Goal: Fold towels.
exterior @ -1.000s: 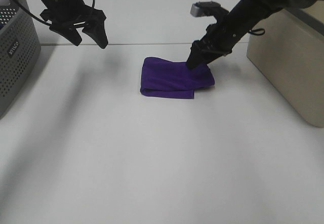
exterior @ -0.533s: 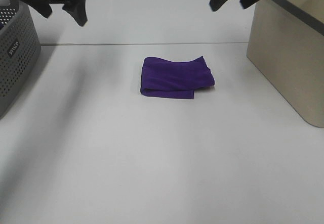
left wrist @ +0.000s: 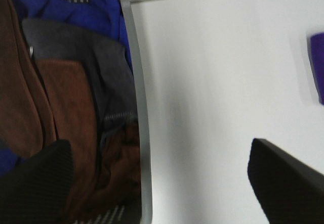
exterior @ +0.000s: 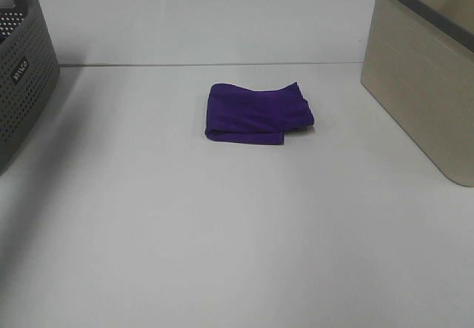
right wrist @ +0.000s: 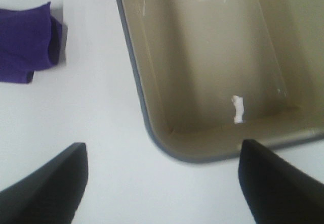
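Purple folded towel lies between both wide-open, empty pincers, left over the grey basket, right seemingly nearer

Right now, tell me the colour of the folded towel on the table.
Deep purple; the towel shows best in the exterior high view.

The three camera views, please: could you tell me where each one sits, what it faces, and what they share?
Exterior high: mounted high off the arms, looking down on the table with the folded purple towel between grey basket and beige basket; no robot part shows.
Left wrist: above the grey basket's rim, facing down onto cloths inside; open left gripper shows.
Right wrist: above the beige basket, looking into it; open right gripper shows.
Shared: the purple towel appears in all three.
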